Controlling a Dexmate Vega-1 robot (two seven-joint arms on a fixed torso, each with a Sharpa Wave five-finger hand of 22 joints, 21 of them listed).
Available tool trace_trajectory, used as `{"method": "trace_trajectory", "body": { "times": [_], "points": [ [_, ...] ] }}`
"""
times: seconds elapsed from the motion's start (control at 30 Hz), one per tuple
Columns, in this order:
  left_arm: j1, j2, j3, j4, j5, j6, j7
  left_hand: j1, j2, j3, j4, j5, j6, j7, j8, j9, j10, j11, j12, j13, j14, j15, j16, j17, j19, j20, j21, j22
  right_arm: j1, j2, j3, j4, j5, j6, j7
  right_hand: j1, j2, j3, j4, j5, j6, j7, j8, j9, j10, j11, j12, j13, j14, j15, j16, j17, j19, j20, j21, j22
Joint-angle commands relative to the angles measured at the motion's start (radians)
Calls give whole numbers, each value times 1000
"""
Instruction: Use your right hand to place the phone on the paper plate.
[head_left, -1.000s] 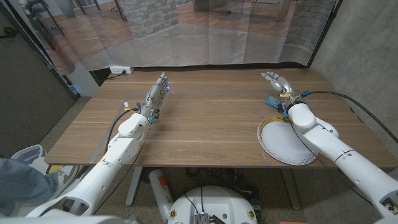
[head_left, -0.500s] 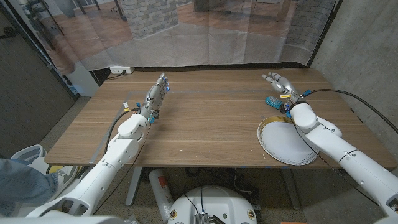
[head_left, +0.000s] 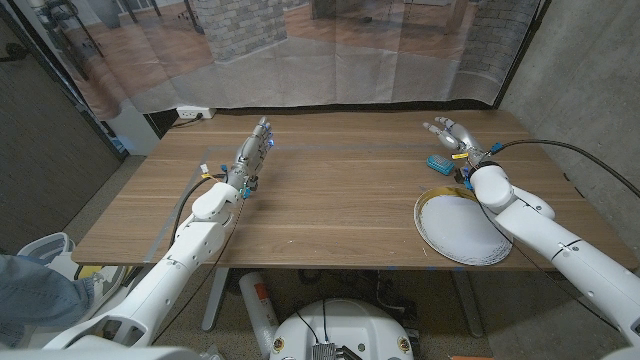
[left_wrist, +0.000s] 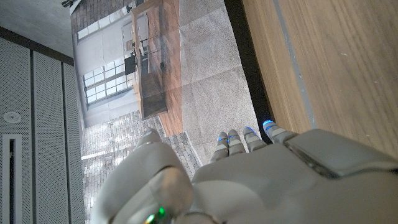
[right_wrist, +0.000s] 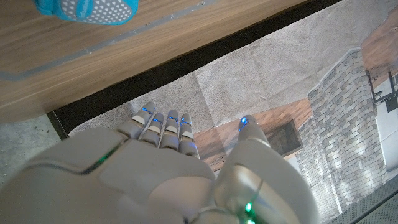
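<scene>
On the wooden table (head_left: 330, 190) the paper plate (head_left: 462, 228) lies at four o'clock, my right hand (head_left: 450, 133) hovers at its twelve with fingers apart, holding nothing, just above the blue phone (head_left: 439, 162), my left hand (head_left: 255, 145) likewise spread.

head view: looked down over the whole bench (head_left: 330, 190) from above | wrist views: sat close behind each hand, turned, facing the far bench edge | shared: bench wood, curtain beyond
</scene>
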Motion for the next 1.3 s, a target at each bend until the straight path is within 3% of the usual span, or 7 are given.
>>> {"method": "trace_trajectory", "body": {
  "times": [0.03, 0.5, 0.9, 1.3],
  "points": [
    [-2, -9, 2, 6, 0, -7, 4, 5, 9, 0, 2, -2, 4, -3, 0, 6, -4, -1, -1, 2, -2, 8, 1, 1, -6, -18, -2, 5, -7, -30, -6, -25, -42, -45, 8, 19, -2, 6, -10, -3, 3, -13, 2, 5, 12, -2, 6, 4, 16, -2, 7, 3, 15, -39, 0, 2],
    [5, -4, 1, -8, 3, -10, 12, 5, 11, -1, 3, -5, 4, -1, -1, 6, -6, 2, -2, 2, -5, 9, 0, 1, -9, -19, -2, 5, -16, -44, -20, -50, -79, -79, 10, 34, -3, 11, -20, -6, -2, -20, 0, 5, 13, -5, 5, 5, 26, 1, 8, 4, 23, -31, -3, 2],
    [14, 1, 2, -20, 6, -8, 24, 6, 14, -2, 3, -7, 10, 2, 0, 6, -6, 7, -2, 2, -5, 10, 0, 1, -10, -18, -3, 5, -9, -62, -31, -70, -112, -117, 28, 54, -7, 15, -31, -9, -10, -52, -2, 6, 6, -23, 2, 7, 25, 19, 4, 5, 30, -10, -8, 2],
    [15, 2, 3, -23, 4, -8, 25, 7, 16, -3, 3, -8, 11, 1, 0, 6, -6, 7, -3, 2, -3, 10, 1, 1, -11, -15, -3, 5, 7, -84, -54, -98, -160, -180, 59, 77, -11, 20, -41, -12, -16, -68, -3, 7, -14, -35, -5, 8, 15, 51, 0, 5, 34, 46, -16, 2]
  ]
}}
